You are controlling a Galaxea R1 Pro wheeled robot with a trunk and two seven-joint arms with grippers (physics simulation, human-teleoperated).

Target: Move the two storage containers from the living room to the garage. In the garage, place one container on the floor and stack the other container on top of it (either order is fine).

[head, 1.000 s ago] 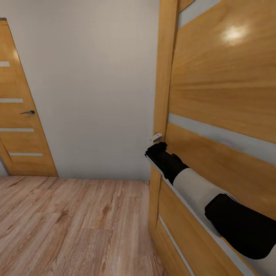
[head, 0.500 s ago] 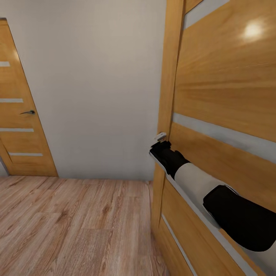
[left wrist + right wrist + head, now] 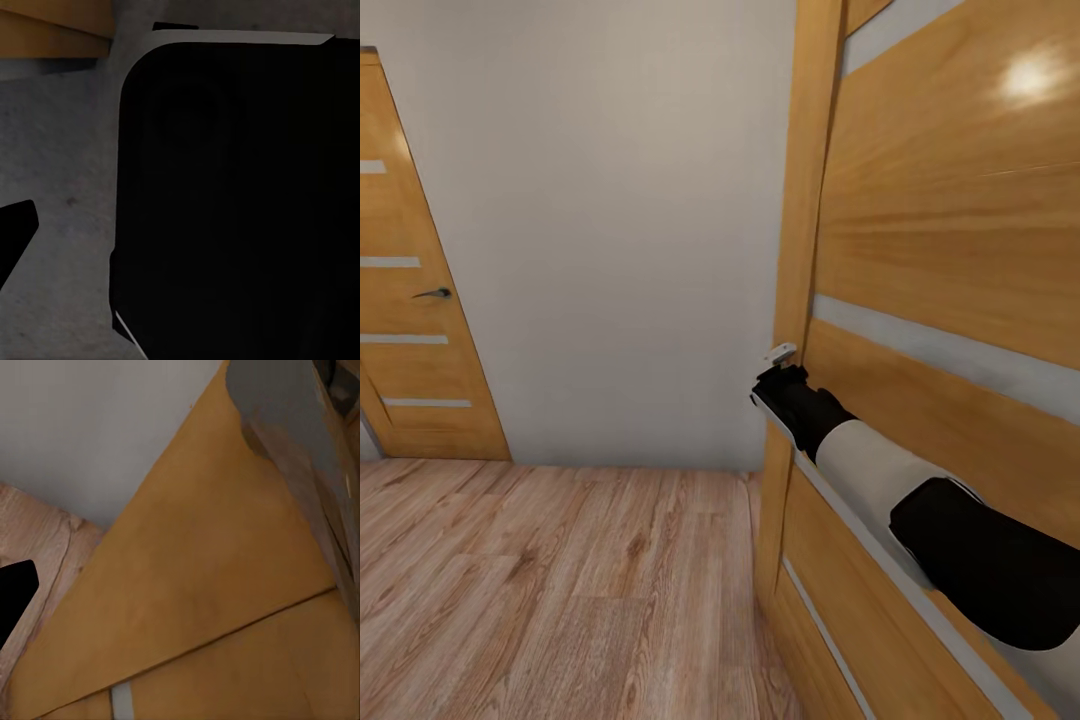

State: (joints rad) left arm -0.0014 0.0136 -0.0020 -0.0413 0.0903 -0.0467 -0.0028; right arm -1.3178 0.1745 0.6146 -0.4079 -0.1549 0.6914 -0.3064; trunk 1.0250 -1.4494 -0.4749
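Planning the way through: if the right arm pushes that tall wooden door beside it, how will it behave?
The tall honey-coloured wooden door looks rigid and would probably swing as one slab, not flex. Its large size suggests it is heavy, so expect slow movement. The right arm lies along its smooth glossy face, so contact may slide.

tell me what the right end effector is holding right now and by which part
It cannot be told. The right end effector is at the edge of the wooden door, near its small pale latch, but no grip on anything shows.

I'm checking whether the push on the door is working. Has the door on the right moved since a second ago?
Yes. The door edge has shifted right, away from the far door, which stays put. The right gripper went with it.
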